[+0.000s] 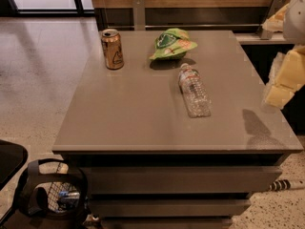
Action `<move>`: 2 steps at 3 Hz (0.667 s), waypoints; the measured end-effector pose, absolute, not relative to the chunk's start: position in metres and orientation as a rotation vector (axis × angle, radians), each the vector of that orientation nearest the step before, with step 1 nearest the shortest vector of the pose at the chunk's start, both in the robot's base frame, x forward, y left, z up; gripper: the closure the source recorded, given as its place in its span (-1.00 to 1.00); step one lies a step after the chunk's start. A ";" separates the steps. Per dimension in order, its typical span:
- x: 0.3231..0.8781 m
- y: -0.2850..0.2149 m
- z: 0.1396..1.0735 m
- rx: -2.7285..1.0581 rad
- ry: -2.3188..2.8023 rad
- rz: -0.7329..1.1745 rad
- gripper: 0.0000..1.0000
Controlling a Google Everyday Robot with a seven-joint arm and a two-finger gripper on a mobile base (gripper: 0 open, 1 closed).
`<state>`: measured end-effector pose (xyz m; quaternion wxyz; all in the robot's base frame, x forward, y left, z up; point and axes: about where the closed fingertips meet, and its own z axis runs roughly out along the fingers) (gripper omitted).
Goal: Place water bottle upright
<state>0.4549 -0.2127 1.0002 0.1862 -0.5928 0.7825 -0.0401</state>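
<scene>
The water bottle (194, 90) lies on its side on the grey table (133, 113), a little right of the table's middle. Its white cap points toward the table's far edge and its base toward the near edge, with the body slanting slightly toward the table's right side. It is clear and ribbed, and a thin label band sits near the cap end.

The gripper (282, 82) hangs in the air just beyond the table's right edge, above the level of the tabletop and well apart from the bottle. It shows only as pale cream blocks partly cut off at the frame's border. It touches nothing on the table and appears to carry nothing, though how wide it stands cannot be told. A dark shadow (259, 125) falls on the table's near right corner below it.

A gold can (112, 48) stands upright at the table's far left corner. A crumpled green snack bag (172, 44) rests near the table's far edge, between the can and the bottle's cap end, close to the cap. A black mesh basket (52, 192) sits on the floor at the table's near left corner.
</scene>
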 end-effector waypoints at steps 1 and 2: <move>0.490 -0.208 1.011 -1.530 2.239 0.007 -1.00; 0.524 -0.186 1.014 -1.229 2.303 0.131 -1.00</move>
